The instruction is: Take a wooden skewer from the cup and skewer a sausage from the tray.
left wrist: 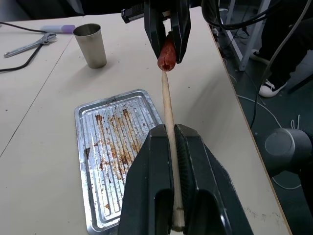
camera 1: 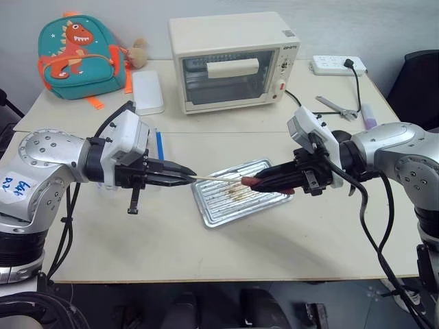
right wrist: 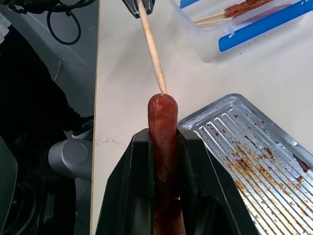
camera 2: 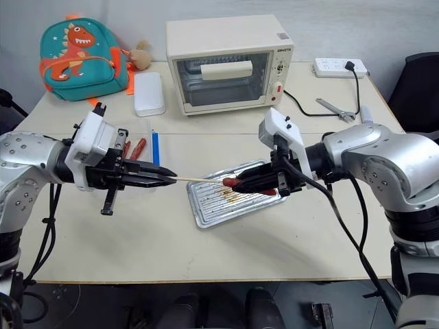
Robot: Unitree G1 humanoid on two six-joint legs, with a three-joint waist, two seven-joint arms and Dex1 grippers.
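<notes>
**Skewer tip at the sausage end, piercing about to begin**

Piercing step in hand. Left gripper (camera 1: 184,175) pinched shut on the butt of the wooden skewer (left wrist: 169,125), stick running straight out from between its fingers toward the right gripper (camera 2: 241,185). Right gripper clamped on the dark-red sausage (right wrist: 163,128), free end poking out past the fingertips. Skewer tip touching that end's centre, seemingly not yet sunk in. Both held above the greasy metal tray (camera 1: 212,209); steel cup (left wrist: 91,45) well apart beyond the right gripper. Next, by judgement: push the two together along one straight line, keeping the tip centred, lest the stick slide off or burst through the sausage's side.
</notes>
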